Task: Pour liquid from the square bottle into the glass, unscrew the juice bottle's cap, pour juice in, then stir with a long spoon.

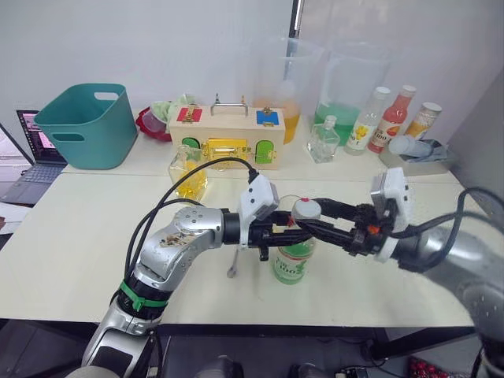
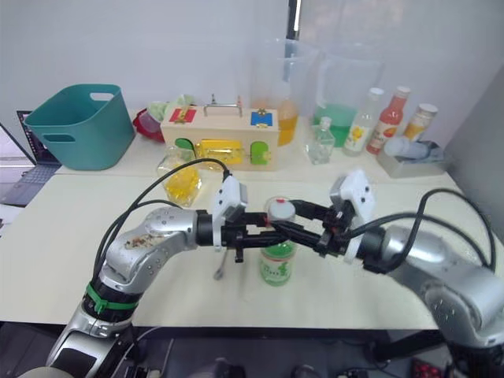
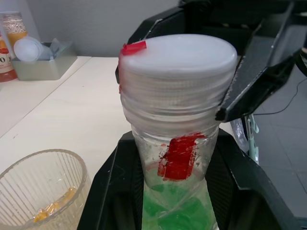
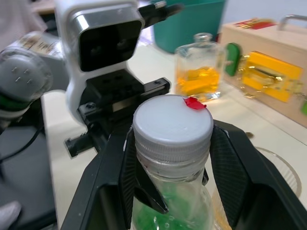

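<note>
the juice bottle [image 1: 294,260] stands upright near the front middle of the pale table [image 1: 87,236], slim and clear, with a green-and-white label low on its body and greenish liquid showing through the ribbed plastic. a scrap of red tape sits on its shoulder and another on the rim of the cap [image 1: 306,209], which is round, white, ridged and seated on the neck. the left gripper [image 1: 293,233] is clamped around the bottle just under the cap, black fingers pressed to either side of the neck. the right gripper [image 2: 303,223] reaches in from the opposite side with its fingers set against the cap's sides; it looks closed on it, though the contact is partly hidden. the glass [image 3: 41,191] stands just beside the bottle, ribbed, with a little yellow at its bottom. the long spoon [image 1: 234,262] lies on the table below the left wrist. the square bottle [image 4: 199,72], holding amber liquid, stands farther back. behind it are a wooden latch box [image 1: 228,135], a teal tub [image 1: 87,124], two big clear pitchers [image 1: 346,90], more bottles [image 1: 391,118], a laptop [image 1: 31,157] and a plain white wall.
</note>
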### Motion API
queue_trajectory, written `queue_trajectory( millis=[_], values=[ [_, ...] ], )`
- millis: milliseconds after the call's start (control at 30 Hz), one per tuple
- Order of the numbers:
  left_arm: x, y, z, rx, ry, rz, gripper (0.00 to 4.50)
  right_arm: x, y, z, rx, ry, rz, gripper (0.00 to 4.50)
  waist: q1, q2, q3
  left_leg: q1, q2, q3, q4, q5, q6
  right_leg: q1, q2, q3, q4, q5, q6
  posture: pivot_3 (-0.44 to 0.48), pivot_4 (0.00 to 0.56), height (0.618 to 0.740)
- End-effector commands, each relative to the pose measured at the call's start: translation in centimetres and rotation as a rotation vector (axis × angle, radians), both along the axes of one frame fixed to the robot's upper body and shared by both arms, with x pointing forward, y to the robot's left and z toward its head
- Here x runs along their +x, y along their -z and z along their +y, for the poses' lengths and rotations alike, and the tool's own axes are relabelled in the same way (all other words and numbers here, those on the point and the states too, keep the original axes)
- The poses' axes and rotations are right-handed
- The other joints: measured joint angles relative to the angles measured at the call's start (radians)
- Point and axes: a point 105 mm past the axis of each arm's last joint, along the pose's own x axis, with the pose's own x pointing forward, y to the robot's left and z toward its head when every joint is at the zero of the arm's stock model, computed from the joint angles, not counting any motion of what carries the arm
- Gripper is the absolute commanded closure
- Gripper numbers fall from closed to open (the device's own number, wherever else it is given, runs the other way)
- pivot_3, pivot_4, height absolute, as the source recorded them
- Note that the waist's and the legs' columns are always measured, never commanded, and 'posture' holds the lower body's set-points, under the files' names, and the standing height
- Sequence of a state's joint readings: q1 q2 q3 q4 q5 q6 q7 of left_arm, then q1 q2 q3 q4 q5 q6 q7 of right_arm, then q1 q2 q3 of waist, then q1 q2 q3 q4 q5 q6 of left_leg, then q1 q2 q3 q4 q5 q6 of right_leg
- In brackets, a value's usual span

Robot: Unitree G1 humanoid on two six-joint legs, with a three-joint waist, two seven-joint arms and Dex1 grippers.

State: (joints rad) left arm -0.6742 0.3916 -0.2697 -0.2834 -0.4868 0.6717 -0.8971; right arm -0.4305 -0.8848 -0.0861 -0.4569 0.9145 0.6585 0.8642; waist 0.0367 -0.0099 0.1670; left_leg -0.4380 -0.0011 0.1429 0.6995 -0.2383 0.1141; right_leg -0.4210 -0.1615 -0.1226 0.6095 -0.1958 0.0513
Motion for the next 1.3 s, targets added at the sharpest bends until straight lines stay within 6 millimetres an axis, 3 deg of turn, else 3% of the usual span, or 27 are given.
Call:
queue_trajectory(
  millis=[33,200,433,467,500,633,700,800,900,1067,1300],
  values=[
    [-0.9,0.9,-0.1,0.058,0.038,0.029,3.16,0.7,0.1,-0.6,-0.112,-0.274,-0.040,2.80,-0.005,0.000,0.000,0.000,0.000,0.000,0.000,0.000,0.000,0.000,0.000,0.000,0.000,0.000,0.000,0.000,0.150,0.740],
    [-1.5,1.1,0.5,0.089,0.034,0.036,3.16,3.0,-0.2,-0.2,-0.198,-0.515,-0.058,2.80,-0.019,0.000,0.000,0.000,0.000,-0.001,-0.001,0.000,0.002,-0.001,0.001,0.000,0.001,0.000,0.000,0.000,0.150,0.740],
    [-1.9,1.2,1.1,0.111,0.020,0.030,3.16,5.7,-1.1,1.0,-0.248,-0.532,-0.015,2.80,-0.044,0.000,0.000,0.001,0.002,-0.001,-0.002,0.001,-0.001,0.000,0.001,0.000,0.001,0.000,-0.001,0.000,0.150,0.740],
    [-1.9,1.2,1.1,0.109,0.014,0.030,3.16,5.8,-1.6,0.9,-0.236,-0.528,-0.007,2.30,-0.046,0.000,0.000,0.002,0.002,-0.001,-0.002,0.002,-0.003,0.000,0.001,0.000,0.001,0.000,-0.001,0.000,0.150,0.740],
    [-1.8,1.2,1.1,0.105,0.009,0.031,3.16,5.6,-2.1,0.7,-0.230,-0.526,0.000,1.79,-0.047,0.000,0.000,0.002,0.002,-0.001,-0.003,0.002,-0.004,0.000,0.000,0.000,0.001,0.000,-0.001,0.000,0.150,0.740],
    [-1.8,1.3,0.9,0.083,0.001,0.059,3.16,4.8,-3.4,-0.6,-0.206,-0.510,-0.023,0.45,-0.041,0.000,0.000,0.002,0.001,-0.001,-0.003,-0.002,-0.012,-0.001,-0.002,0.000,0.002,0.000,-0.002,0.000,0.150,0.740],
    [-1.8,1.5,0.8,0.078,0.001,0.072,3.16,4.3,-3.8,-1.0,-0.191,-0.507,-0.021,0.07,-0.037,0.000,0.000,0.002,0.000,-0.001,-0.004,-0.002,-0.012,-0.001,-0.003,0.000,0.001,0.000,-0.002,0.000,0.150,0.740],
    [-1.7,1.7,0.4,0.068,-0.002,0.075,3.16,2.7,-5.4,-1.8,-0.066,-0.417,-0.074,0.07,-0.025,0.000,0.000,0.002,0.001,-0.001,-0.004,-0.002,-0.012,-0.001,-0.003,-0.001,0.002,0.000,-0.002,0.000,0.150,0.740],
    [-1.7,1.7,0.3,0.064,-0.002,0.076,3.16,2.1,-5.6,-1.8,-0.039,-0.388,-0.077,0.07,-0.023,0.000,0.000,0.002,0.001,-0.002,-0.004,-0.002,-0.012,-0.001,-0.003,-0.002,0.002,0.001,-0.002,0.000,0.150,0.740],
    [-1.6,1.7,-0.6,0.044,0.038,0.093,3.16,-2.4,-4.7,0.7,0.161,-0.033,-0.090,0.07,0.004,0.000,-0.001,0.002,0.001,-0.005,-0.005,-0.002,-0.012,0.000,-0.007,-0.004,0.002,0.001,-0.002,0.000,0.150,0.740],
    [-1.0,2.0,-1.0,0.045,0.073,0.085,3.16,-1.9,-2.6,1.2,0.139,0.226,-0.099,0.07,0.011,-0.002,-0.002,0.002,0.000,-0.002,-0.004,-0.003,-0.013,-0.001,-0.004,-0.002,-0.002,0.000,-0.001,0.000,0.150,0.740]
  ],
)
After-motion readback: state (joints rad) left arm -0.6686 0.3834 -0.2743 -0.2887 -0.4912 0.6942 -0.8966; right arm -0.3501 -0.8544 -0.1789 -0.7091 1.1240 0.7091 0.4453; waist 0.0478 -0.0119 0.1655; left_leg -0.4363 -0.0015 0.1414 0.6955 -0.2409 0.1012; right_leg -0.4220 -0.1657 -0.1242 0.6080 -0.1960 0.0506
